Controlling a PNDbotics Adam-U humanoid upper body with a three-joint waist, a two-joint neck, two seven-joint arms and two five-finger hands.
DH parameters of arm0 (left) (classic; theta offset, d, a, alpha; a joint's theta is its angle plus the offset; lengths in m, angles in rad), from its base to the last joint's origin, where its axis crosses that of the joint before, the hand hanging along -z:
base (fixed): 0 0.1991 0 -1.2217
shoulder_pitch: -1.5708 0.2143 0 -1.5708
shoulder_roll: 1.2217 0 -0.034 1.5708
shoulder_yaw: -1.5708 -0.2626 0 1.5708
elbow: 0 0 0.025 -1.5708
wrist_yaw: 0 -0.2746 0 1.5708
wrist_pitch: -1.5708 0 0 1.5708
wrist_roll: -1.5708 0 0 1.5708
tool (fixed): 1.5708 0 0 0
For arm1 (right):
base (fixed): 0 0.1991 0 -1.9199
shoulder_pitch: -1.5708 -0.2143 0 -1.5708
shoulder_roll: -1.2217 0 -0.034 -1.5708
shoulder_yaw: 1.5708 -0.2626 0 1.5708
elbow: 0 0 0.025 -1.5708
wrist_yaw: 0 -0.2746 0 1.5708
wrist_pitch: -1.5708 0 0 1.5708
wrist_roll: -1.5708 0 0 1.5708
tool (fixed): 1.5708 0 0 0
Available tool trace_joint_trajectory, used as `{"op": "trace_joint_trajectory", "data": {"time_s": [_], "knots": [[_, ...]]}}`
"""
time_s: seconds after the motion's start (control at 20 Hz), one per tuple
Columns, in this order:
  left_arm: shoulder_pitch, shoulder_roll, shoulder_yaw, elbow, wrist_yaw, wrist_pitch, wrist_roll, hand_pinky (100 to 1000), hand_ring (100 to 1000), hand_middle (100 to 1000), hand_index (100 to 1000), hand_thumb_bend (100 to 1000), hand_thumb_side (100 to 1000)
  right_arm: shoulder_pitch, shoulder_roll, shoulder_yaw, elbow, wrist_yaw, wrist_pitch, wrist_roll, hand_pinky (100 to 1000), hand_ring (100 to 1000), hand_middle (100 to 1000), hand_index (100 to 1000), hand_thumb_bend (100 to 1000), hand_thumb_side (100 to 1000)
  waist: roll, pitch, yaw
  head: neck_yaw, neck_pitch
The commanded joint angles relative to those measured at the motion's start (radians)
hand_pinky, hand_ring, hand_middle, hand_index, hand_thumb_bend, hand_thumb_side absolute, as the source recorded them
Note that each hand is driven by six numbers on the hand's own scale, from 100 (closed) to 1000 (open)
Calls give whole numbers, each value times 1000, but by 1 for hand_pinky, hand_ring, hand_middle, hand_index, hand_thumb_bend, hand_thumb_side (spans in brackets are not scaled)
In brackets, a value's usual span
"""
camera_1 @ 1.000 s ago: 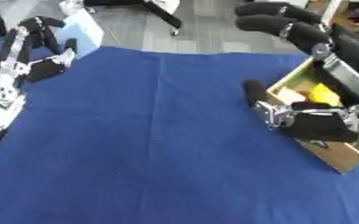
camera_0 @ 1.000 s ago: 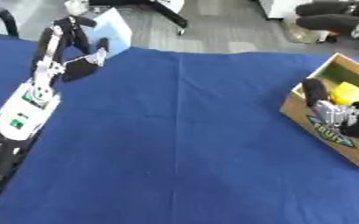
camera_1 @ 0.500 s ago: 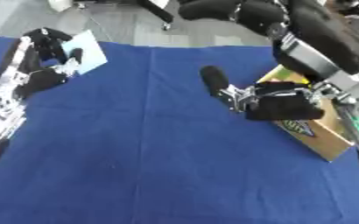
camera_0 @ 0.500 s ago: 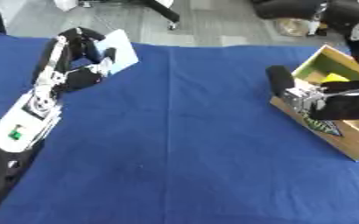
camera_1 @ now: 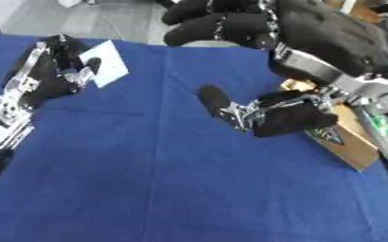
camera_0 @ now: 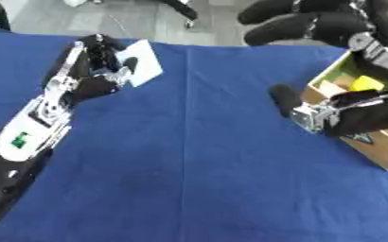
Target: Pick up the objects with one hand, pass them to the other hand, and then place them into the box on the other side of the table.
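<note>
White card [camera_0: 144, 68] sits pinched in the left robot hand [camera_0: 98, 78], far from the box [camera_0: 371, 142]; only the left eye view shows its yellow contents [camera_0: 365, 83]. Right robot hand [camera_1: 272, 116] is open and empty beside the box.

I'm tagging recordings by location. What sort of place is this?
Probably an office or lab: a table under a blue cloth, a grey floor behind it, and what looks like a chair base.

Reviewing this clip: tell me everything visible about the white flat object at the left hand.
The white flat square object looks like a thin card or small packet, plain white with no visible markings. It sits tilted, one corner pointing away from the robot, over the blue cloth-covered table near its far left edge. The robot's left hand has fingers curled against its near-left edge, apparently gripping it. It is lifted, not resting on the cloth.
</note>
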Motion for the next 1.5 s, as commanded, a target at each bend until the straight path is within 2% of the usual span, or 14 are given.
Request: {"op": "trace_joint_trajectory", "data": {"time_s": [0.05, 0.35, 0.8, 1.05, 1.5], "knots": [[-26, 33, -11, -32, 56, 3, -20, 480, 343, 311, 346, 251, 100, -23, -25, 11, -19, 32, 11, 52, 885, 842, 852, 854, 100, 263, -9, -35, 2, -3, 6], [-45, 17, -22, -79, 152, 5, -38, 480, 344, 312, 348, 246, 100, -25, -15, 3, -18, 81, 47, 136, 882, 843, 853, 867, 100, 289, -7, -37, 4, -9, 8], [-55, -24, -15, -175, 169, 4, -42, 477, 346, 313, 350, 238, 100, -15, 15, 9, 72, 193, 78, 147, 885, 853, 873, 934, 100, 294, -6, -43, 17, -29, 13], [-63, -56, -11, -209, 171, 2, -43, 476, 346, 313, 352, 233, 100, -11, 45, 7, 136, 226, 92, 87, 890, 855, 880, 959, 100, 253, -5, -44, 26, -40, 11], [-75, -142, -11, -232, 180, -27, -60, 476, 349, 316, 356, 225, 100, -1, 120, -22, 209, 236, 127, -86, 895, 857, 900, 975, 100, 160, 0, -39, 39, -56, 7]]}}
